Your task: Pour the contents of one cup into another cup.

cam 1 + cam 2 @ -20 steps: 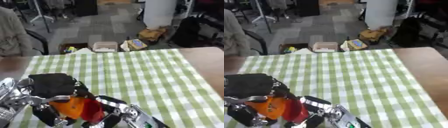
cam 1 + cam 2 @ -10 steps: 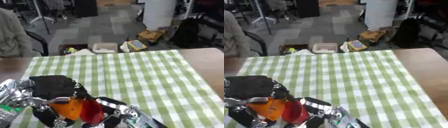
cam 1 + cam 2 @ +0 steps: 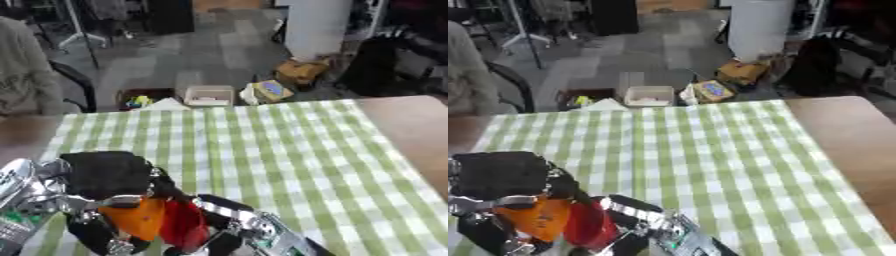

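An orange cup [image 3: 133,220] and a red cup [image 3: 185,224] are pressed side by side at the bottom left, above the green checked tablecloth [image 3: 262,145]. My left hand [image 3: 105,175] comes in from the left with its black back over the orange cup and its fingers curled round it. From the bottom edge my right hand [image 3: 248,227] reaches up and grips the red cup. The cups' insides are hidden, so I cannot tell what they hold.
The checked cloth covers the table out to its far edge; bare brown tabletop [image 3: 411,120] shows at the right. Beyond the table, boxes [image 3: 210,95] and bags lie on the floor. A person's sleeve [image 3: 26,75] is at the far left.
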`<move>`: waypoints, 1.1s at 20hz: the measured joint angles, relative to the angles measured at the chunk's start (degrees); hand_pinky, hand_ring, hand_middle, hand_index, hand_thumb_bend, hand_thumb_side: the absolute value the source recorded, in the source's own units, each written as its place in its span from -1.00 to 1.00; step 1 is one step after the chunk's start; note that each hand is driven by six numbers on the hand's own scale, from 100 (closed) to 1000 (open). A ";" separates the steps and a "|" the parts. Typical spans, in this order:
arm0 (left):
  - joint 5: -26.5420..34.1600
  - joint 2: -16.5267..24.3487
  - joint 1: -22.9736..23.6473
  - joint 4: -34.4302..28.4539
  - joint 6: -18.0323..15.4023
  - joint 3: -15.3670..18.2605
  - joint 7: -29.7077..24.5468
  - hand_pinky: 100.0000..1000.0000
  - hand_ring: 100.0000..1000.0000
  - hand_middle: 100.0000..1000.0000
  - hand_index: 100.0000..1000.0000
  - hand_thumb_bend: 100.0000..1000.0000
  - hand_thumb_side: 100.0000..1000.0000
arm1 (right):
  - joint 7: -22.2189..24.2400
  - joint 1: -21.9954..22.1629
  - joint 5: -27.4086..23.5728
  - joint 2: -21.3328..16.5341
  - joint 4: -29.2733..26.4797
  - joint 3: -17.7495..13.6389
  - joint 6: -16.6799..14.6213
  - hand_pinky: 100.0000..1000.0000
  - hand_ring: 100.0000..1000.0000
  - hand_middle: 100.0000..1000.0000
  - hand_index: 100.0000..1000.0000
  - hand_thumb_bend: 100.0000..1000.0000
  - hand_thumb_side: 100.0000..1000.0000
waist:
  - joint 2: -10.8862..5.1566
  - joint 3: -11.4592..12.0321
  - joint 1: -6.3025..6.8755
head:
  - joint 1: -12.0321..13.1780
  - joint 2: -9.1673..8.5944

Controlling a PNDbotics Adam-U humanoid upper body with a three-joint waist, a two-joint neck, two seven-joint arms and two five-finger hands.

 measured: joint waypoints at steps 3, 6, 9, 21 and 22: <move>-0.25 -0.27 -0.23 0.02 0.00 -0.02 0.00 -0.56 -0.48 0.03 0.74 -0.62 -1.00 | 0.03 0.08 -0.02 0.00 0.01 0.00 0.03 -0.22 0.10 -0.59 0.65 -1.00 -1.00 | 0.00 0.00 0.02 | 0.00 0.00; -0.75 -0.40 -0.81 0.02 0.00 -0.04 -0.01 -0.56 -0.48 0.04 0.75 -0.61 -1.00 | 0.05 0.17 -0.03 0.00 0.11 0.00 0.05 -0.22 0.10 -0.59 0.65 -1.00 -1.00 | -0.08 0.08 0.19 | -0.04 -0.01; -1.10 -0.40 -1.42 0.00 0.00 -0.11 -0.01 -0.56 -0.48 0.04 0.75 -0.60 -1.00 | 0.06 0.21 -0.03 0.00 0.25 0.00 0.06 -0.23 0.10 -0.59 0.65 -1.00 -1.00 | -0.20 0.22 0.31 | -0.13 -0.01; -1.46 -0.37 -3.08 -0.11 0.04 -0.76 -0.05 -0.56 -0.49 0.04 0.75 -0.57 -1.00 | 0.06 0.65 -0.03 0.00 0.28 0.00 0.06 -0.23 0.10 -0.60 0.65 -1.00 -1.00 | -0.54 0.22 0.38 | -0.54 -0.02; -1.46 -0.37 -3.11 -0.11 0.05 -0.79 -0.06 -0.56 -0.49 0.04 0.75 -0.57 -1.00 | 0.06 0.65 -0.03 0.00 0.28 0.00 0.06 -0.23 0.10 -0.60 0.65 -1.00 -1.00 | -0.55 0.22 0.42 | -0.55 -0.02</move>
